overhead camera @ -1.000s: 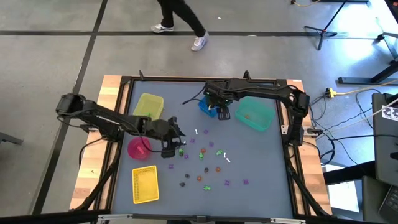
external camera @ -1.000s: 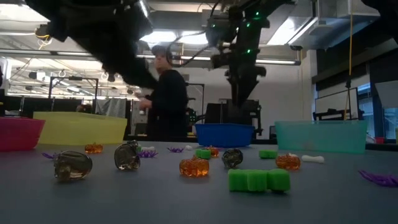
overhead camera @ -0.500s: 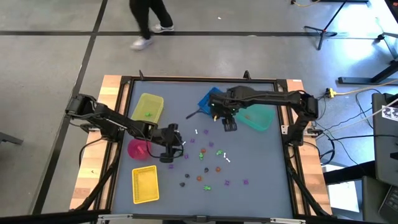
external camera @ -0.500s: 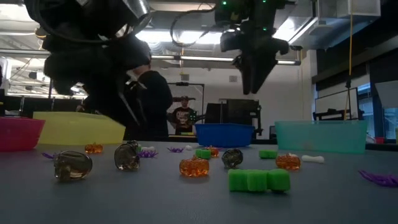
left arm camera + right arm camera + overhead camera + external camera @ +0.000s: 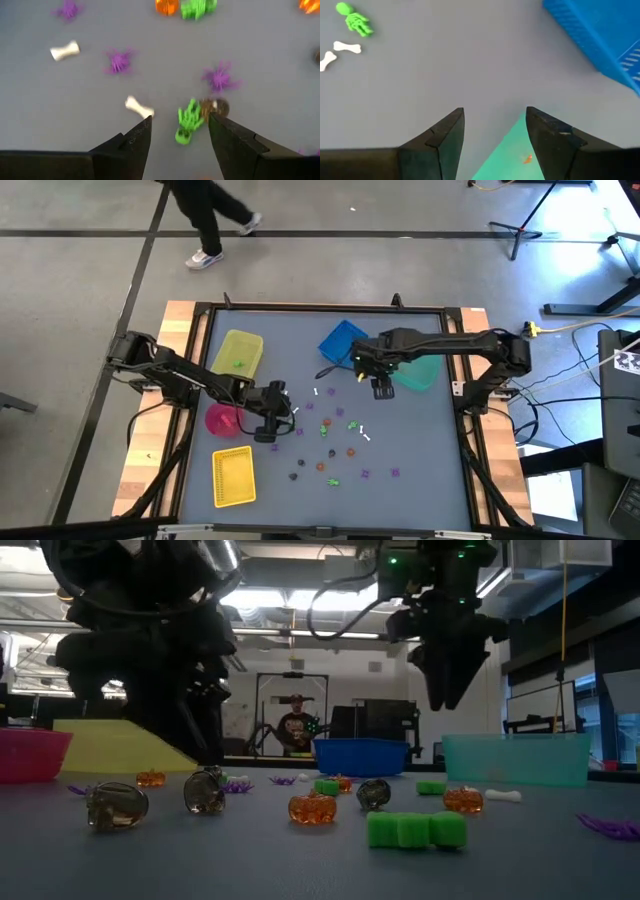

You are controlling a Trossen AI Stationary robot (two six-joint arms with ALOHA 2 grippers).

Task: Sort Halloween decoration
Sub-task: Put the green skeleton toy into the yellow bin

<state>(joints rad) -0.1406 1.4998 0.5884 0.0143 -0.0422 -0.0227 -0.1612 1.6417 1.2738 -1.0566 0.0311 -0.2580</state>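
The Halloween decoration is a scatter of tiny trinkets (image 5: pixel 333 442) lying on the grey table's middle: green skeletons, purple spiders, orange pumpkins, dark skulls and white bones. My left gripper (image 5: pixel 180 119) is low over its left part and open. A green skeleton (image 5: pixel 189 121) lies just ahead of the fingertips, with a white bone (image 5: pixel 139 106) and a dark skull (image 5: pixel 215 106) beside it. My right gripper (image 5: pixel 381 387) hangs open and empty, high above the table, pointing down at the near edge of the teal bin (image 5: pixel 512 150).
A yellow bin (image 5: pixel 238 352), a pink bowl (image 5: pixel 222 420) and a yellow basket (image 5: pixel 233 476) stand along the left side. A blue bin (image 5: pixel 343 343) and the teal bin (image 5: pixel 420 370) stand at the far right. A person walks on the floor beyond the far edge.
My right gripper has swung from above the blue bin toward the table's right and near side, to the teal bin's edge, staying high and open. My left gripper has sunk and tipped down toward the trinkets, still open. The person has walked leftward.
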